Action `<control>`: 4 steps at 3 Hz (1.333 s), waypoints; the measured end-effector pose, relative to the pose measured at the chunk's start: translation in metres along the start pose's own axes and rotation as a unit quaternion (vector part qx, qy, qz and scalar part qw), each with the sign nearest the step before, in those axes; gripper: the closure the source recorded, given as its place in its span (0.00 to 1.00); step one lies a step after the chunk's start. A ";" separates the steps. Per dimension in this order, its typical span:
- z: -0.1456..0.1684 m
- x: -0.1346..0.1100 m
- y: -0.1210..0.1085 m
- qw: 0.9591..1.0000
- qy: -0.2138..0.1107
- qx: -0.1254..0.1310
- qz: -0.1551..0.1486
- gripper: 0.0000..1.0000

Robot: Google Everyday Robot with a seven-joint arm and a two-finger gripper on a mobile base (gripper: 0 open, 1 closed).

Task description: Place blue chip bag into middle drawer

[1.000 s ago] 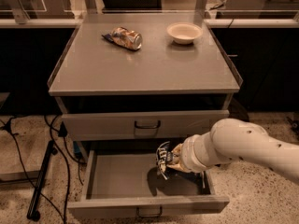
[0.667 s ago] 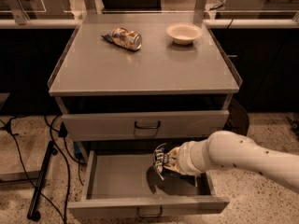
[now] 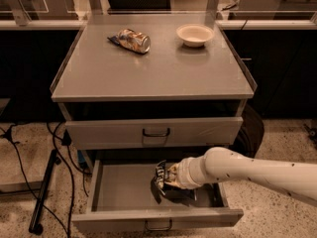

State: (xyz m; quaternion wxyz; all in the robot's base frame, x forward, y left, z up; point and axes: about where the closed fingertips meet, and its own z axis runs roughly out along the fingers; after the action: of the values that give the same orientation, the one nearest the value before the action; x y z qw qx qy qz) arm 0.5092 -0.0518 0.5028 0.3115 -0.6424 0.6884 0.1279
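The middle drawer (image 3: pixel 119 190) stands pulled open at the bottom of the grey cabinet, its grey floor showing and a small dark loop handle on its front. My gripper (image 3: pixel 170 177) reaches in from the right at the end of the pale arm and is shut on the blue chip bag (image 3: pixel 160 174). The bag is dark and crumpled with white lettering. It hangs upright just above the drawer floor, right of the middle, with its shadow beneath it.
A closed, taller-fronted drawer (image 3: pixel 154 132) sits above the open one. On the cabinet top (image 3: pixel 158 73) lie a gold-and-silver drink can (image 3: pixel 130 39) and a white bowl (image 3: pixel 195 34). Cables and a black stand (image 3: pixel 43 192) lie on the floor at the left.
The arm has moved left and a little lower, carrying the bag further over the drawer floor. The drawer and the items on top have not moved.
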 end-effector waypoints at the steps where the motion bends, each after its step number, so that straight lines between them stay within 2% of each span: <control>1: 0.001 0.003 0.001 1.000 0.002 0.000 0.000 1.00; 3: 0.033 0.033 -0.005 0.999 0.019 0.027 -0.010 1.00; 4: 0.052 0.038 -0.013 0.999 0.017 0.034 -0.020 1.00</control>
State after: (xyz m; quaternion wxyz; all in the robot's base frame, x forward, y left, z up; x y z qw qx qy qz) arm 0.5363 -0.0548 0.4431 0.3238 -0.6468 0.6851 0.0870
